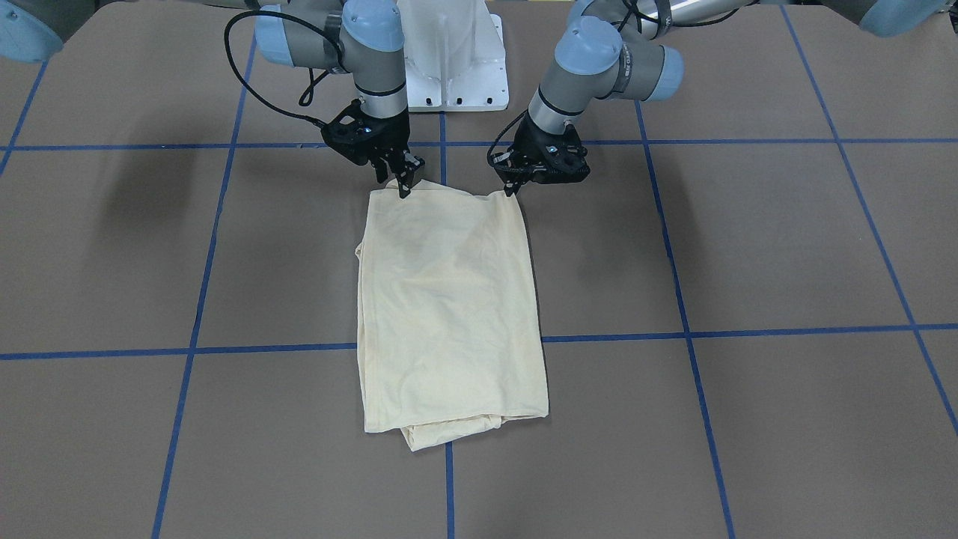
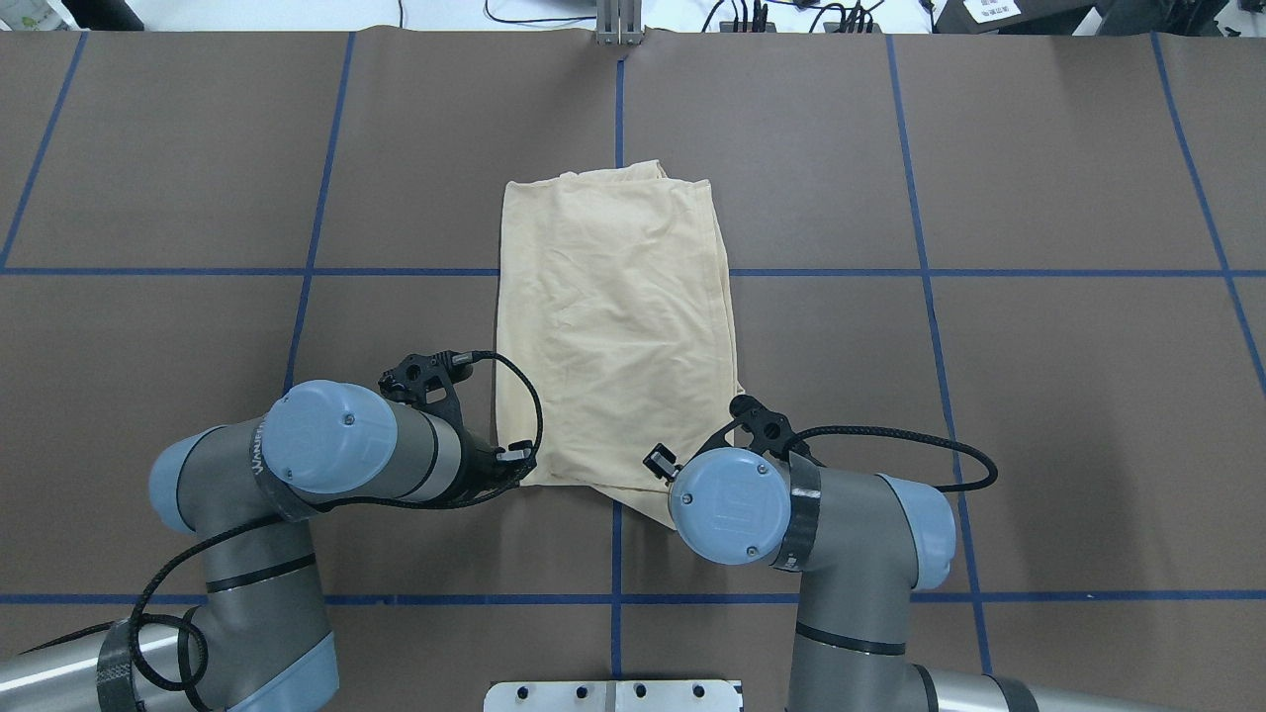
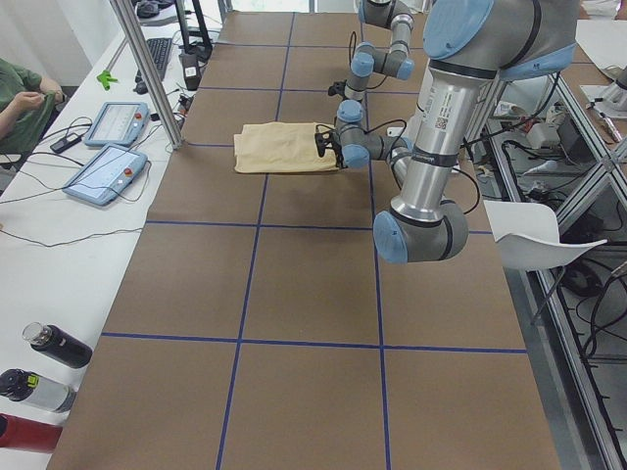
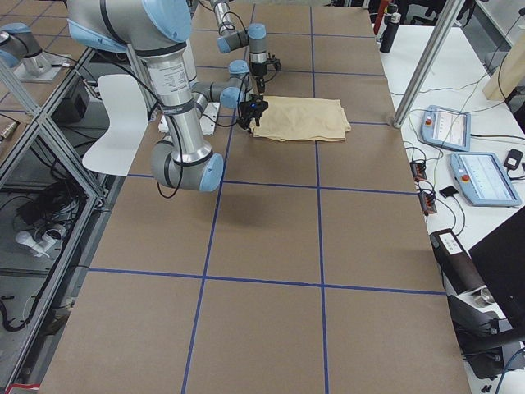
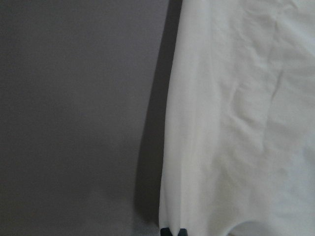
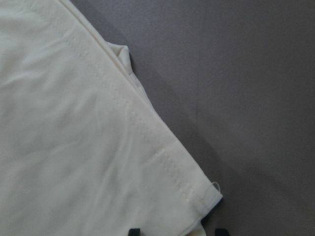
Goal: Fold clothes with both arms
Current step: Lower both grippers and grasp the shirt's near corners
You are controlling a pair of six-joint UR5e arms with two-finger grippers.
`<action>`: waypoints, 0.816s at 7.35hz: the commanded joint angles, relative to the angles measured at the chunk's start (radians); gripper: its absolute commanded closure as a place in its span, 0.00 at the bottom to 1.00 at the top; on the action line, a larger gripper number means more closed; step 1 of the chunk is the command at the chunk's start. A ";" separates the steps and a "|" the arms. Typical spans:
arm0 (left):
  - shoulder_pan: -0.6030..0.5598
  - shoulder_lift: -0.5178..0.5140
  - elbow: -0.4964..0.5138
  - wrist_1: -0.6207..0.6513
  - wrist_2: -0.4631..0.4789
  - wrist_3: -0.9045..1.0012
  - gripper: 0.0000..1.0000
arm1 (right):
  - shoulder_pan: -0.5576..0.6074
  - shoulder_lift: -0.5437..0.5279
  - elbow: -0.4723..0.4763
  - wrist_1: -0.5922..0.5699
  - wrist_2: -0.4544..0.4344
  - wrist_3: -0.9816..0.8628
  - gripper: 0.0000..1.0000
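The T-shirt point(image 1: 449, 299) lies folded into a long rectangle in the middle of the tabletop point(image 1: 748, 247). The left hand point(image 1: 513, 187) pinches one robot-side corner, its fingers nearly together. The right hand point(image 1: 404, 186) stands spread around the other corner.

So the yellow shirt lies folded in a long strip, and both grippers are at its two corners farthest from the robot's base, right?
Not quite. The shirt lies folded in a long strip, and the left gripper and right gripper are at two corners, but those nearest the base, not farthest. The front-facing view shows it.
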State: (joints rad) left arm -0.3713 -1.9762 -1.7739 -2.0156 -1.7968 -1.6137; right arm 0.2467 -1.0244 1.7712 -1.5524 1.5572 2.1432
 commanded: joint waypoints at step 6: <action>0.000 -0.001 -0.001 0.000 0.000 0.000 1.00 | 0.003 -0.005 0.025 -0.009 -0.012 0.004 1.00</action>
State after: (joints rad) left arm -0.3712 -1.9766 -1.7748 -2.0157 -1.7963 -1.6138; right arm 0.2493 -1.0217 1.7856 -1.5610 1.5441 2.1476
